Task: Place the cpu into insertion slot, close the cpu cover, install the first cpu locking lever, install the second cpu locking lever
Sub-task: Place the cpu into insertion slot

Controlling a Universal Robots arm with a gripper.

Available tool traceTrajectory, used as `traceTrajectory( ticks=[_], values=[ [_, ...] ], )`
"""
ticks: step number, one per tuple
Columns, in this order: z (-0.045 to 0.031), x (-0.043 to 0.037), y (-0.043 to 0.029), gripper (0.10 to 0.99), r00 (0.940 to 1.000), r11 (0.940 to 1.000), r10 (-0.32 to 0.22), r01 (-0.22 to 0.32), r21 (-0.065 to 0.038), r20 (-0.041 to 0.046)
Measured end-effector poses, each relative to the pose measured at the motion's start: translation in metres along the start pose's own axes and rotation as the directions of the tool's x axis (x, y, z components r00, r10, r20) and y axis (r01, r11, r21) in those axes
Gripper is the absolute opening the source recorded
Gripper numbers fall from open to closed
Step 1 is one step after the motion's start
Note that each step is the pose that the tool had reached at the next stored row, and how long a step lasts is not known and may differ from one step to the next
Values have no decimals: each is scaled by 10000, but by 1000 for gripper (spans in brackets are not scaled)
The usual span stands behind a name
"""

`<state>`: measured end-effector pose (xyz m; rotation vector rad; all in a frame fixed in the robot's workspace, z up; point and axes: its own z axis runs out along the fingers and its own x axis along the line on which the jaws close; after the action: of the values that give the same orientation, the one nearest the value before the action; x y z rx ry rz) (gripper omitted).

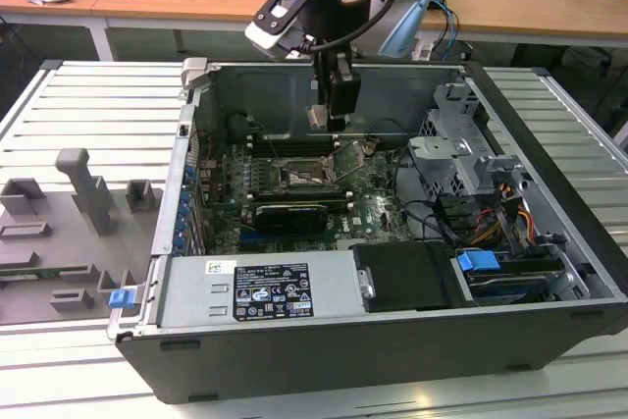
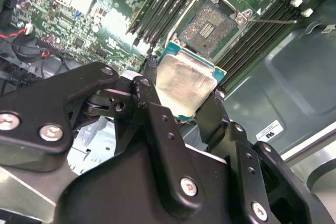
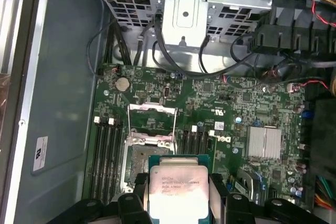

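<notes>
- Gripper [image 1: 330, 110]: hangs inside the open computer case [image 1: 392, 350], which stands on the ribbed table [image 1: 88, 95]. Jaws clenched on the cpu, pinching two opposite edges.
- Cpu [image 2: 185, 83]: held in the jaws with its dull metal top toward both wrist cameras. It is above the green circuit board [image 3: 231, 108] and clear of it, near the insertion slot but not seated.
- Insertion slot [image 2: 212, 24]: bare, contact field exposed, no chip in it.
- Cpu cover [image 3: 151, 139]: swung open off the slot, its cut-out frame lying back on the board in the first wrist view. Not closed.
- Locking lever [image 2: 275, 21]: one thin rod beside the slot, apparently unlatched.
- Progress, as judged: first step under way. Placement, cover and both levers not yet done.
</notes>
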<state>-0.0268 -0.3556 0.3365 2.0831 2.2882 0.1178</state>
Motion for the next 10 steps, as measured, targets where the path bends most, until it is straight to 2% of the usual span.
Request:
traceTrajectory(
  ticks=[10],
  values=[
    [61, 0, -23, 541, 10000, 10000, 67, -67, -1, 6]
  ],
)
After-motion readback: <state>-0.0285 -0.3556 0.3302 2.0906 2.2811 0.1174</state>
